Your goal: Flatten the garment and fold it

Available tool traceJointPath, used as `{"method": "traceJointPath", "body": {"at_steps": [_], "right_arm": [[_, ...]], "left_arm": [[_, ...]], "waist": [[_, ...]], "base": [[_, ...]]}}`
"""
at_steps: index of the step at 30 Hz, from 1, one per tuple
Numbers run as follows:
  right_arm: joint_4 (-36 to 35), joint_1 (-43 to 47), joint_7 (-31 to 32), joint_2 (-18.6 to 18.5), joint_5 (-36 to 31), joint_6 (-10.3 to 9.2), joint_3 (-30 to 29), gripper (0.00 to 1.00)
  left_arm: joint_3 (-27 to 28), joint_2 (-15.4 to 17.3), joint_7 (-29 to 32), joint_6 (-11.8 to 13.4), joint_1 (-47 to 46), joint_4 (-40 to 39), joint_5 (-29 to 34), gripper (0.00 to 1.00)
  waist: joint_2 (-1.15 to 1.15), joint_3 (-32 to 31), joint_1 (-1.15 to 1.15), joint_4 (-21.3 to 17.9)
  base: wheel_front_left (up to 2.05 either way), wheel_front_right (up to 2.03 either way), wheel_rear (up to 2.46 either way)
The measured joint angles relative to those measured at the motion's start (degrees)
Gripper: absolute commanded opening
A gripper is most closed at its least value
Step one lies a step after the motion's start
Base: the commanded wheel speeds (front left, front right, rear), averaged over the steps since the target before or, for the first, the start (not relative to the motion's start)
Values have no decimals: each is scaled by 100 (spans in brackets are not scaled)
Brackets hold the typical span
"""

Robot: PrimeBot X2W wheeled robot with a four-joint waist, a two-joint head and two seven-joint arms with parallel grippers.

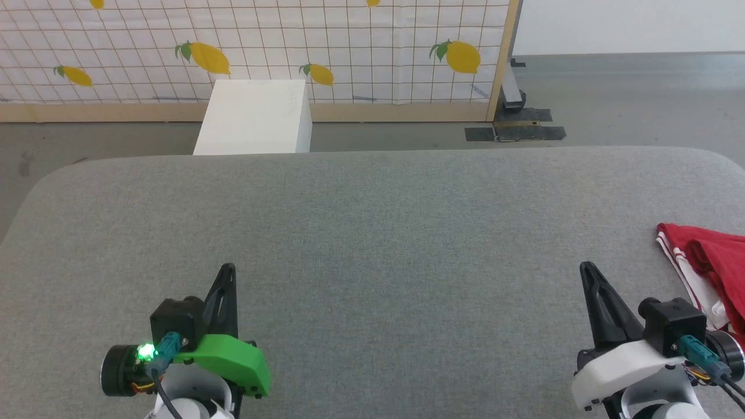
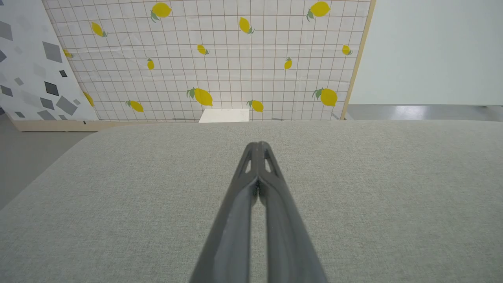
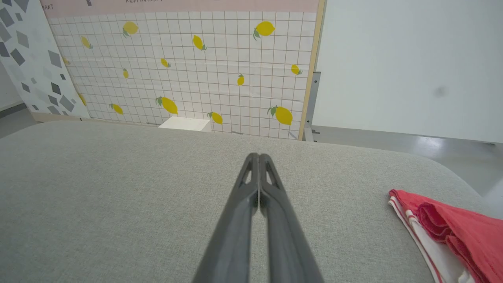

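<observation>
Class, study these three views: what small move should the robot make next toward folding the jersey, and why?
Probably open the right tool and reach rightward to the red jersey: it lies bunched, untouched, at the right edge of the grey surface, nearer this shut, empty tool than the left tool.

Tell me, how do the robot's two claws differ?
The left gripper wears a green cover with a lit green light; the right gripper wears a white cover. The garment lies crumpled just beside the right gripper, far from the left gripper. Both have dark fingers, shut and holding nothing.
</observation>
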Motion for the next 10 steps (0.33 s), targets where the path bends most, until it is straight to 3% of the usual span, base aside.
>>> {"method": "traceJointPath", "body": {"at_steps": [10], "right_arm": [[5,-18,60,0,-56,0,37,0]], "left_arm": [[52,-1,101,33,9,-97,145,0]], "waist": [[0,3,0,-26]], "base": [[0,0,0]]}}
